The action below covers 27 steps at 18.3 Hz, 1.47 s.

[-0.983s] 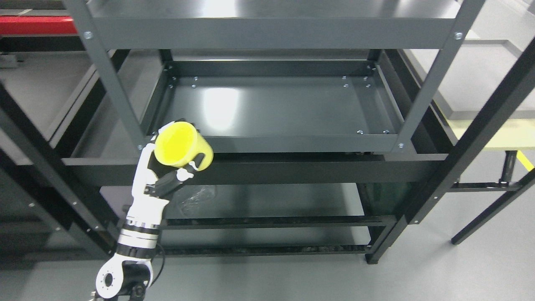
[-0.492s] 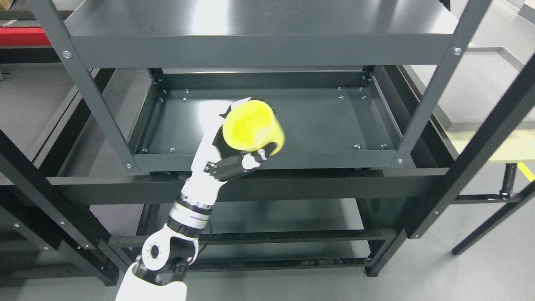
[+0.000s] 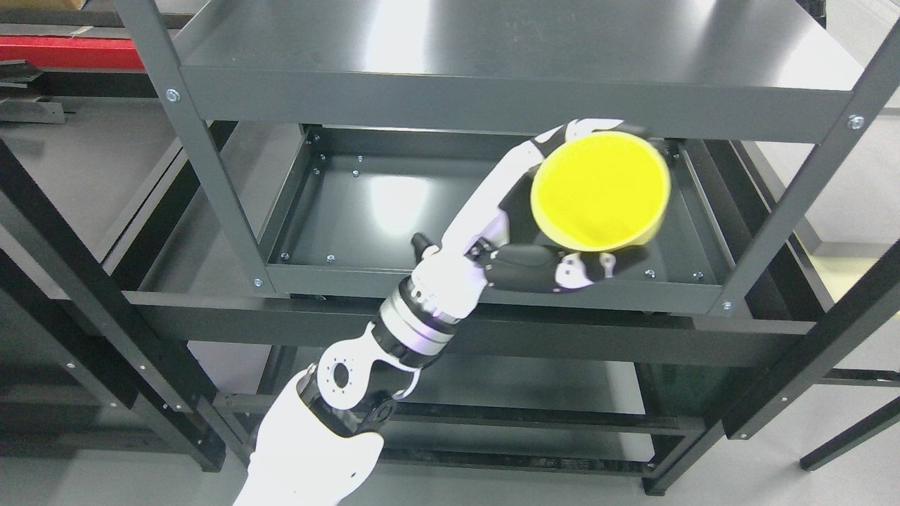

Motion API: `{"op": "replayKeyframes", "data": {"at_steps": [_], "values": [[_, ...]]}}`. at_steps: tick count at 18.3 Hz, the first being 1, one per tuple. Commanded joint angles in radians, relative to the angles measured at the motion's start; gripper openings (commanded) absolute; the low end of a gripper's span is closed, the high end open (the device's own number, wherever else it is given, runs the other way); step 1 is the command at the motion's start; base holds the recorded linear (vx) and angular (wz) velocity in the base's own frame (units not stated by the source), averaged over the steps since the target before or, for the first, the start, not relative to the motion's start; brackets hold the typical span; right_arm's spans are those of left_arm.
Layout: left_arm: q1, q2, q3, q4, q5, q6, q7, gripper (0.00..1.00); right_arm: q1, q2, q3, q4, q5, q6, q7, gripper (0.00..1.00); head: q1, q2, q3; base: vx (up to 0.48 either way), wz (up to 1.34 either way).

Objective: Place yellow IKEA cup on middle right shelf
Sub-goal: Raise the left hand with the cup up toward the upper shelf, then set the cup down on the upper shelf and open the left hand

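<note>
A yellow cup (image 3: 599, 191) is held with its open mouth facing the camera, over the right part of the middle shelf tray (image 3: 365, 211). My left hand (image 3: 562, 211) is shut on the yellow cup: white fingers (image 3: 587, 128) wrap over its top and the thumb (image 3: 587, 268) lies under it. The left arm (image 3: 415, 309) rises from the bottom left of the picture across the shelf's front rail. Whether the cup touches the shelf floor is hidden by the cup itself. The right arm is out of view.
The dark grey metal rack has a top shelf (image 3: 492, 49) just above the cup and upright posts at left (image 3: 204, 169) and right (image 3: 801, 197). Lower shelves (image 3: 527, 379) lie below. Black frames stand on both sides, and a red bar (image 3: 63, 53) shows at upper left.
My left hand has carried the yellow cup up and to the right, from the shelf's front left corner to over its right part. The head view has also shifted.
</note>
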Motion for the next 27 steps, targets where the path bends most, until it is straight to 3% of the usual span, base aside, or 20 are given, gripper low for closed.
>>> {"op": "replayKeyframes", "data": {"at_steps": [1, 3, 6, 10, 13, 16, 20, 22, 25, 27], "values": [[-0.193, 0.017, -0.154, -0.012, 0.057, -0.004, 0.008, 0.01, 0.014, -0.017, 0.017, 0.0, -0.025, 0.0, -0.002, 0.99, 0.0, 0.0, 0.0, 0.027, 0.07], [-0.274, 0.017, -0.071, -0.007, 0.087, 0.01, 0.022, 0.01, 0.014, -0.017, 0.017, 0.0, -0.025, 0.0, -0.002, 0.99, 0.0, 0.0, 0.0, 0.021, 0.05], [-0.376, 0.017, 0.076, 0.015, 0.1, 0.131, 0.103, 0.0, 0.014, -0.017, 0.017, 0.0, -0.025, 0.0, -0.002, 0.99, 0.0, 0.0, 0.0, 0.0, 0.0], [-0.422, 0.017, 0.288, 0.123, 0.057, 0.442, 0.279, 0.01, 0.014, -0.017, 0.017, 0.0, -0.025, 0.0, -0.002, 0.99, 0.0, 0.0, 0.0, 0.0, 0.0], [-0.526, 0.017, 0.416, 0.254, -0.007, 0.599, 0.327, 0.01, 0.014, -0.017, 0.017, 0.0, -0.025, 0.0, -0.002, 0.99, 0.0, 0.0, 0.0, 0.0, 0.0], [-0.577, 0.017, 0.437, 0.369, -0.035, 0.706, 0.338, 0.01, 0.014, -0.017, 0.017, 0.0, -0.025, 0.0, -0.002, 0.99, 0.0, 0.0, 0.0, 0.0, 0.0], [-0.603, 0.017, 0.417, 0.549, -0.038, 0.732, 0.331, 0.06, 0.014, -0.017, 0.017, 0.0, -0.025, 0.0, -0.002, 0.99, 0.0, 0.0, 0.0, 0.0, 0.0], [-0.601, 0.017, 0.399, 0.585, -0.038, 0.735, 0.326, 0.09, 0.014, -0.017, 0.017, -0.001, -0.025, 0.0, -0.002, 0.99, 0.0, 0.0, 0.0, 0.0, 0.0], [-0.595, 0.017, 0.319, 0.605, -0.02, 0.739, 0.3, 0.21, 0.014, -0.017, 0.017, 0.0, -0.025, 0.0, -0.002, 0.99, 0.0, 0.0, 0.0, 0.0, 0.0], [-0.594, 0.017, 0.272, 0.612, 0.008, 0.739, 0.278, 0.23, 0.014, -0.017, 0.017, 0.0, -0.025, 0.0, -0.002, 0.99, 0.0, 0.0, 0.0, 0.0, 0.0]]}}
